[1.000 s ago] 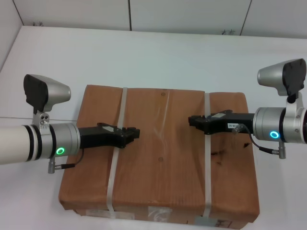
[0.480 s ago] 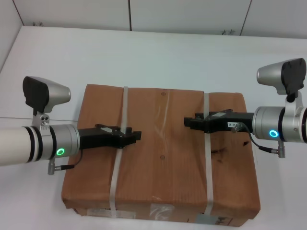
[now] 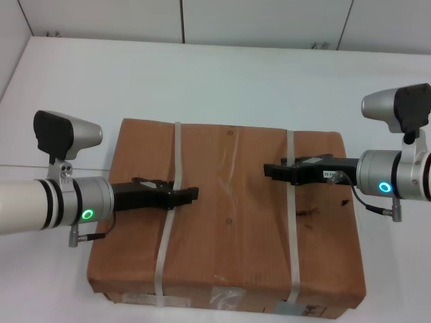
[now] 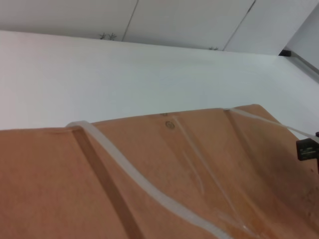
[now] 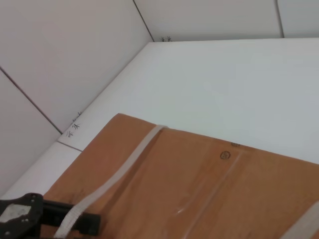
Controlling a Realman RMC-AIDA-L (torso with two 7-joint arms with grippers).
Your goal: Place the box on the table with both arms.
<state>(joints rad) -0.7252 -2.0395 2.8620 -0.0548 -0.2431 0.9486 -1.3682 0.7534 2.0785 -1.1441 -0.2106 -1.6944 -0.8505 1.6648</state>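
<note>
The flat brown box (image 3: 229, 215) with two white straps lies on the white table (image 3: 222, 74), filling the near middle. My left gripper (image 3: 192, 194) reaches in over the box from the left and is opening at the left strap (image 3: 176, 151), which stands raised off the cardboard in the left wrist view (image 4: 124, 167). My right gripper (image 3: 268, 171) reaches in from the right and is part open at the right strap (image 3: 290, 145). The right wrist view shows the box (image 5: 209, 189) and the left gripper (image 5: 22, 215) at its strap. The left wrist view shows the right gripper (image 4: 308, 149) farther off.
The tabletop stretches well beyond the box to the far side and both sides. White wall panels (image 3: 262, 20) stand along the table's far edge. The box's near edge (image 3: 222, 296) lies close to my body.
The box's near left corner has shifted slightly rightward and nearer. My left gripper has dropped a little in the picture. My right gripper has stayed almost in place.
</note>
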